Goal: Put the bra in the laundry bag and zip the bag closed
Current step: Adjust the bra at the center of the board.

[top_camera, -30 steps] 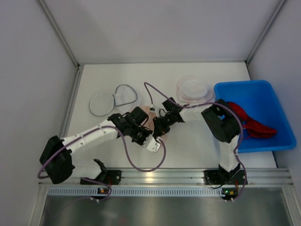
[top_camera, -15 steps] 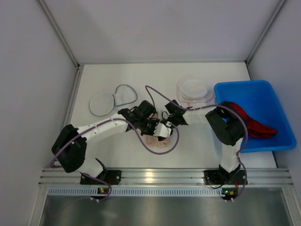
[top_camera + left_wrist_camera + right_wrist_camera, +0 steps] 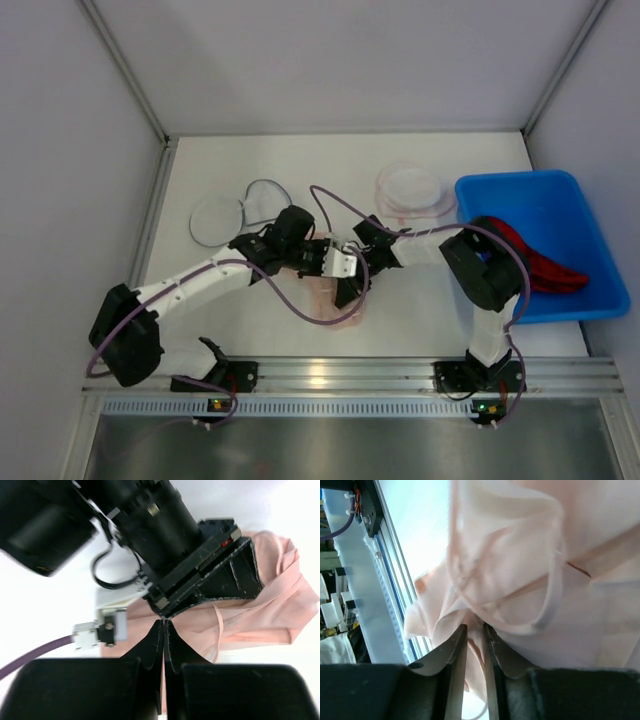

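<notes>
Left gripper [image 3: 164,625] farther back than before, jaws together; right gripper [image 3: 474,628] slightly open at bra [image 3: 520,555].

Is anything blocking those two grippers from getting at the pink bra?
Nothing blocks the right gripper: it is slightly open, with a fold of the bra between its fingers. The left gripper is shut, and the right arm's black wrist sits just ahead of its tips, covering part of the bra.
</notes>
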